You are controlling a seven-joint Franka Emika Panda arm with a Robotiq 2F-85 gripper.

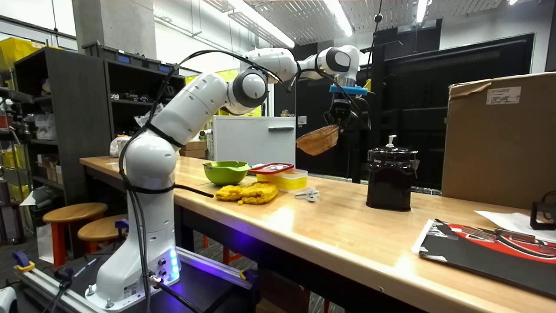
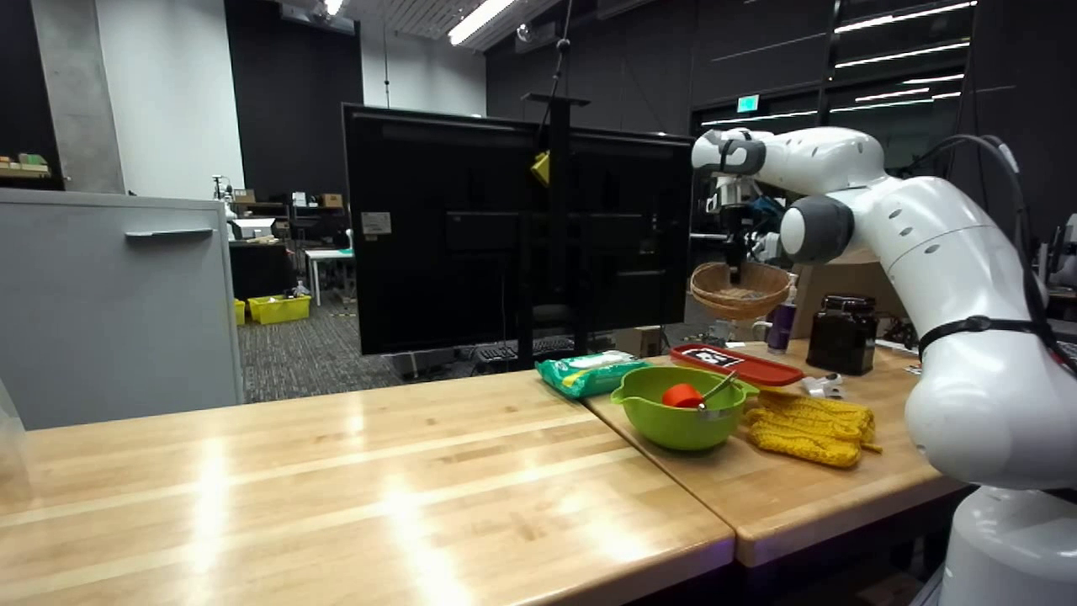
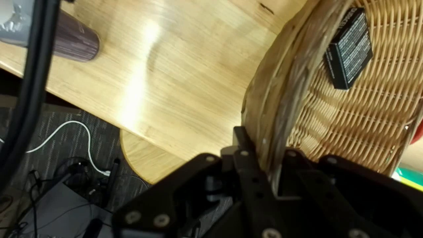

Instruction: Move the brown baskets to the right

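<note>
The brown woven basket hangs in the air above the table's back part, tilted in that exterior view. It also shows in an exterior view and at the right of the wrist view. My gripper is shut on the basket's rim, with one finger outside the wall and the other inside. In both exterior views the gripper points down at the rim. A small black box with printed text lies inside the basket. The inner fingertip is partly hidden behind the rim.
A green bowl, yellow knitted cloth, red-lidded container and grey-white object lie left of the black jar. A large cardboard box and black-red board are farther right. A purple bottle stands behind.
</note>
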